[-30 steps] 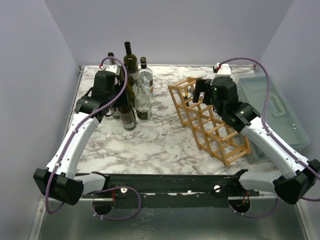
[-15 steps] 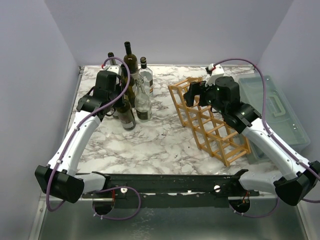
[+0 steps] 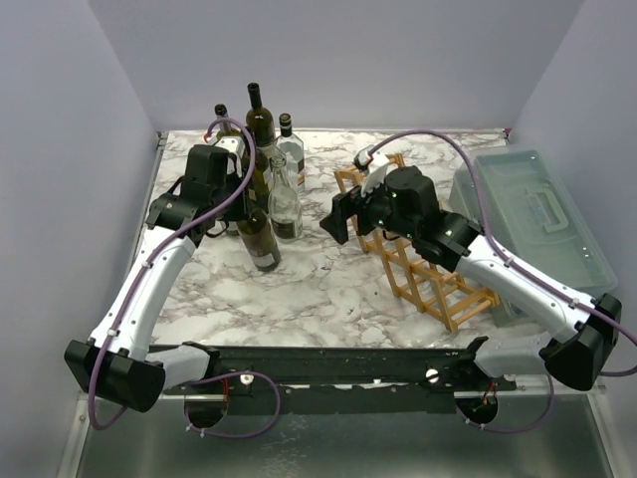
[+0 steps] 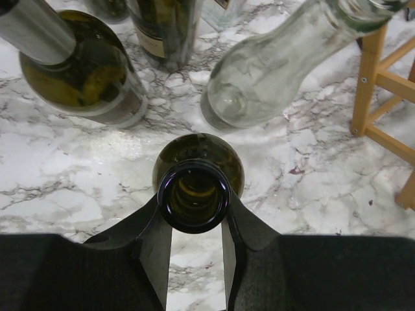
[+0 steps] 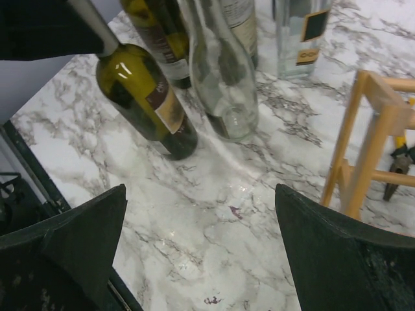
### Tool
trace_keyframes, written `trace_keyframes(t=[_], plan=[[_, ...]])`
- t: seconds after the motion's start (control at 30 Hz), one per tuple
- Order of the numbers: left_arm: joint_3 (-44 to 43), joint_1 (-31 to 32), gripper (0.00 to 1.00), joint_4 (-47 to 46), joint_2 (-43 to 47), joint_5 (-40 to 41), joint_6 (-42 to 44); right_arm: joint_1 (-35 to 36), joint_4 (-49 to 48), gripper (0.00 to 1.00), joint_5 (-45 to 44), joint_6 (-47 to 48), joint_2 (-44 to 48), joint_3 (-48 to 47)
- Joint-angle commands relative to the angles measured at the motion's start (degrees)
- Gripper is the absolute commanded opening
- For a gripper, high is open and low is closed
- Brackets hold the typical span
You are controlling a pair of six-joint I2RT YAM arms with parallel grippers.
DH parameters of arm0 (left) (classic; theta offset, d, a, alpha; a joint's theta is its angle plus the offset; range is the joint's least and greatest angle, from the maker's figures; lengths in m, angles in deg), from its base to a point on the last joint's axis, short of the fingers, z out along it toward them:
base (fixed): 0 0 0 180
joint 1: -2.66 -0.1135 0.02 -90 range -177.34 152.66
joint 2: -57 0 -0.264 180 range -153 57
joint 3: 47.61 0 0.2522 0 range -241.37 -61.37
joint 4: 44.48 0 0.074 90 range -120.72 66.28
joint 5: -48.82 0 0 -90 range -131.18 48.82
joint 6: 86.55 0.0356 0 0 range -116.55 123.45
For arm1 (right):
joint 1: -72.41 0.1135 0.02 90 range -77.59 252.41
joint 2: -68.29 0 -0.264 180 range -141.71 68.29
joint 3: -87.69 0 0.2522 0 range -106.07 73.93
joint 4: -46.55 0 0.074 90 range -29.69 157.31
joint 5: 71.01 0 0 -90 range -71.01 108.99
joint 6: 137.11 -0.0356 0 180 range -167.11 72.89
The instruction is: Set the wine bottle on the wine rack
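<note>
Overhead only: the whole table, box and full rack show together; each wrist view catches just a corner post of the rack.
Table: marble, with the bottles at back left and the rack on the right half.
Box: grey-green with a lid, at the right edge, just beside the rack.
Rack: wooden lattice lying diagonally; the right arm crosses its far end and hides some cells.
Wine bottle: dark green, left of centre, tilted, well apart from the rack and not on it; I cannot tell whether its base rests on the marble.
Left wrist view: looks straight down the wine bottle's open mouth, with a finger pressed on each side of the neck; from overhead the wrist hides this.
Right wrist view: shows the wine bottle's side and label, so the lean is plain.
Clear bottle: upright, just beside the wine bottle, between it and the rack.
Tall bottle: dark, behind the clear bottle.
Square bottle: clear with a black label, near the back edge.
Left gripper: clamped on the wine bottle's neck.
Right gripper: fingers wide apart with nothing between them, over bare marble between the rack and the bottles.
</note>
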Motion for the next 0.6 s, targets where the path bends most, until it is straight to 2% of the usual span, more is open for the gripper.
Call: trace_keyframes(t=[0.0, 0.2, 0.57], plan=[[-1.75, 0.37, 0.00, -1.64, 2.74, -8.80, -2.27, 4.04, -4.76, 0.99, 2.67, 2.04, -1.90, 1.54], [-1.43, 0.42, 0.00, -4.44, 2.01, -17.50, -5.77, 7.02, -8.53, 1.00, 5.76, 3.27, -3.44, 3.18], [0.74, 0.41, 0.00, -10.06, 0.46, -26.14, -11.64, 10.86, -6.38, 1.00, -2.41, 8.24, -6.30, 3.18]])
